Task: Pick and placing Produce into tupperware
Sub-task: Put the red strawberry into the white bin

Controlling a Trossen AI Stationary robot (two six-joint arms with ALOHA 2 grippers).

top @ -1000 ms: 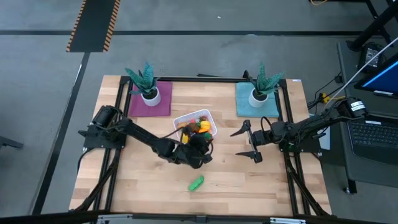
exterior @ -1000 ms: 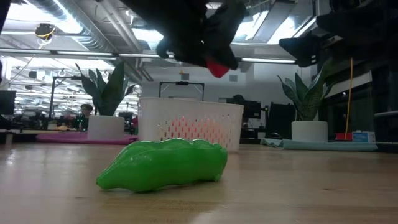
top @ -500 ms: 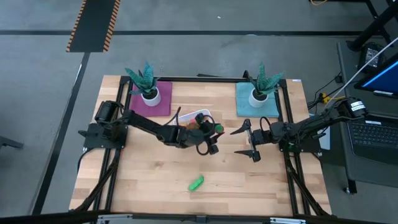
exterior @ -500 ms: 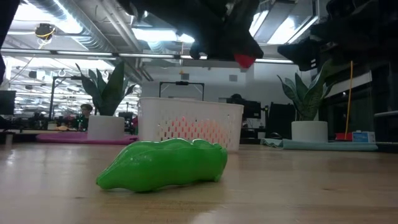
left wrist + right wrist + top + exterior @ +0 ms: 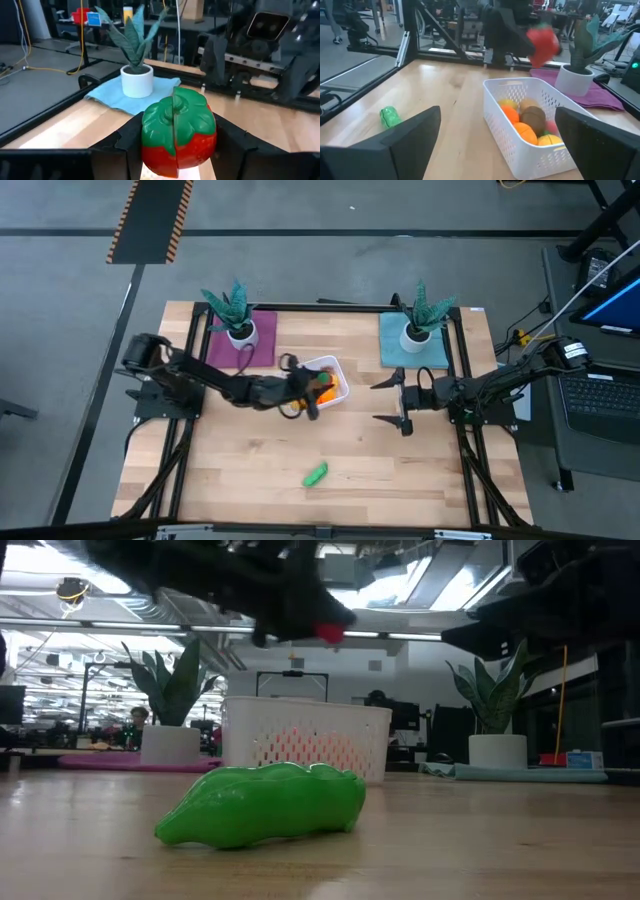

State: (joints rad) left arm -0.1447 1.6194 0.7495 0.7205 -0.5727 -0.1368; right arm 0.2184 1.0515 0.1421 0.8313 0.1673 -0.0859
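Held in the left claw (image 5: 175, 150): a red toy tomato (image 5: 178, 131) with a green leafy cap and a seam down its middle, fingers pressed against both its sides. Hung above the middle of the white tupperware (image 5: 338, 370), as seen from the high view, where the tomato itself could hardly be made out under the dark wrist. Showed in the low view only as a small red spot (image 5: 328, 634) beneath the arm, well above the table (image 5: 500, 840).

Inside the tupperware (image 5: 530, 145), by the right wrist view: orange, yellow and brown pieces piled together, its perforated walls upright. Lay alone on bare wood toward the table's front: the elongated green piece (image 5: 316, 474), well apart from the tupperware, with open room all round it.

Hovered right of the tupperware with fingers spread wide: the right claw (image 5: 392, 402). Stood at the table's far edge: two potted plants, one on a magenta mat (image 5: 241, 340), one on a teal mat (image 5: 412, 345).
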